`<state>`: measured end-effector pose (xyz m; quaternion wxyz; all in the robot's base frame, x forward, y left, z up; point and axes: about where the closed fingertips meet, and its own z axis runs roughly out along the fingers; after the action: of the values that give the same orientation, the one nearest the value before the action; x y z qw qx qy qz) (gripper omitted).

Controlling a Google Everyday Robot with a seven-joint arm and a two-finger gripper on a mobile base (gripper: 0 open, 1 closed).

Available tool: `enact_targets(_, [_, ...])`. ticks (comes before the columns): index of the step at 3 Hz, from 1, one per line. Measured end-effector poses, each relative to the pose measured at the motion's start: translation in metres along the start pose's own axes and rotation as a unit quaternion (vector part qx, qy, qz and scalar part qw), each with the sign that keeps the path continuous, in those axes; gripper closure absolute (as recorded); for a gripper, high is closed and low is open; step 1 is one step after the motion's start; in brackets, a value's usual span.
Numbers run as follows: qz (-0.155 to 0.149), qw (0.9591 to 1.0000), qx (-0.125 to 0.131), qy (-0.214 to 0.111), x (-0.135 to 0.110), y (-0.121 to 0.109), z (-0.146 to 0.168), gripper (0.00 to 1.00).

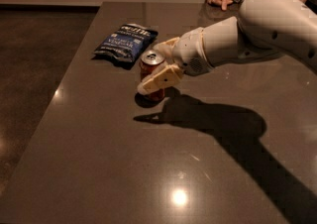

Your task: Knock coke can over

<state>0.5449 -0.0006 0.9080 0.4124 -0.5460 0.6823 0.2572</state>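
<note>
The can [151,59] stands on the bench [148,173], between the spread fingers of the tool [150,71], which reaches in from the right. A bag [126,43] lies just behind-left.

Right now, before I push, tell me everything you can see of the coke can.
The coke can is small, red and metal-looking, with a silver top. It stands upright on the dark table, beside the blue chip bag. The claw straddles it, open; the near finger crosses its front, apparently touching.
</note>
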Motion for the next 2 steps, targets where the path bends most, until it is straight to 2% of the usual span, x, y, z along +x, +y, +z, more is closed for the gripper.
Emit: enact_targets(2, [0.008,1.0000,0.001,-0.006,-0.0064,-0.0021,-0.0072,0.67])
